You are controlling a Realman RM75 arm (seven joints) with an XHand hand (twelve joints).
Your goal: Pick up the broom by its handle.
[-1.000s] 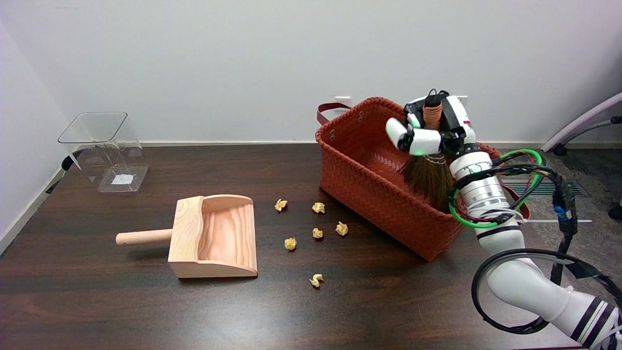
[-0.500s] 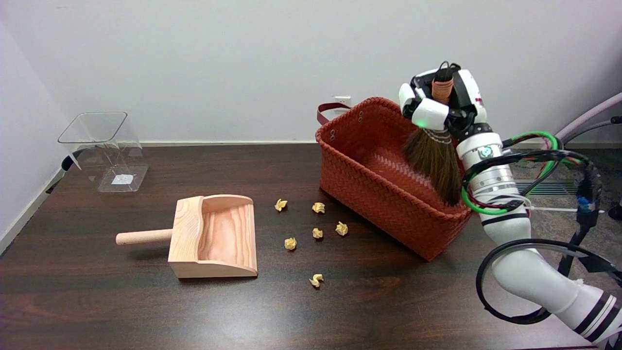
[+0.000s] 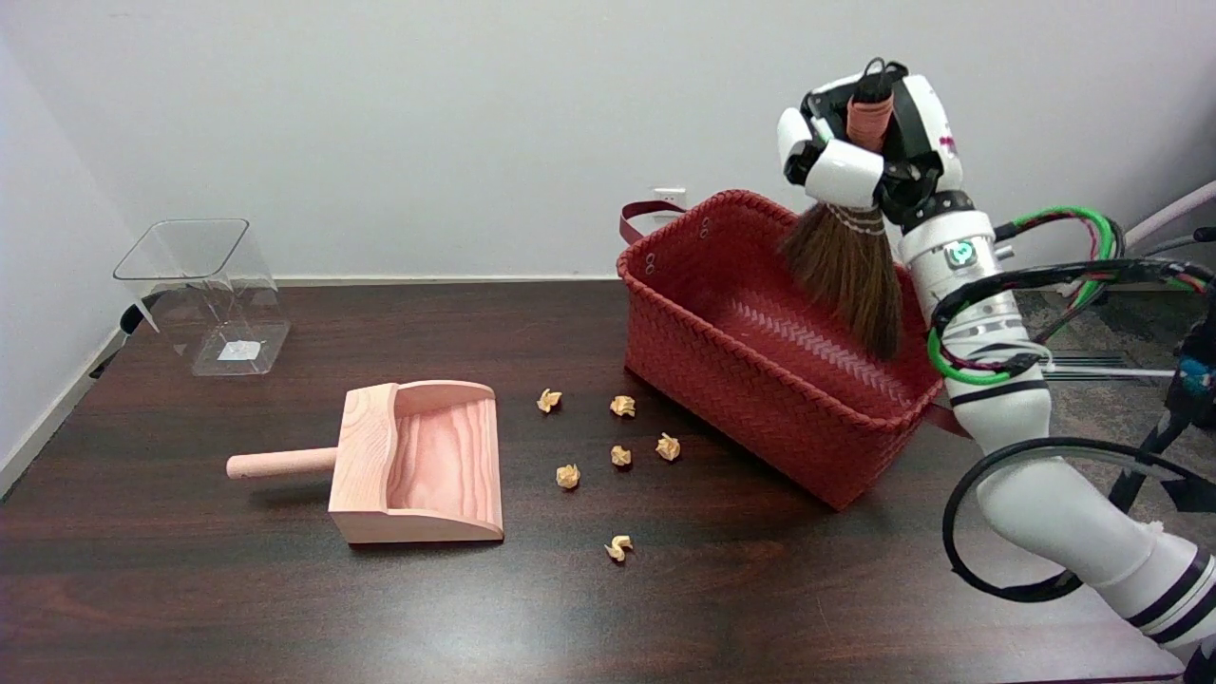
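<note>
One dark tabletop (image 3: 237,608) carries a red woven basket (image 3: 760,399) at 3 o'clock. Above the basket, the right robot hand (image 3: 860,152) grips the broom (image 3: 850,275) by its handle, bristles hanging down. Six paper scraps (image 3: 619,455) lie near the centre.

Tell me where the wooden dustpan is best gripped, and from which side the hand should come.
Grip the dustpan by its round handle, which sticks out level from the back wall toward the picture's left with bare table around it. Coming from above, fingers closing across the handle, looks best: the pan body is wide and boxy, harder to wrap. The right hand holds the broom now.
</note>
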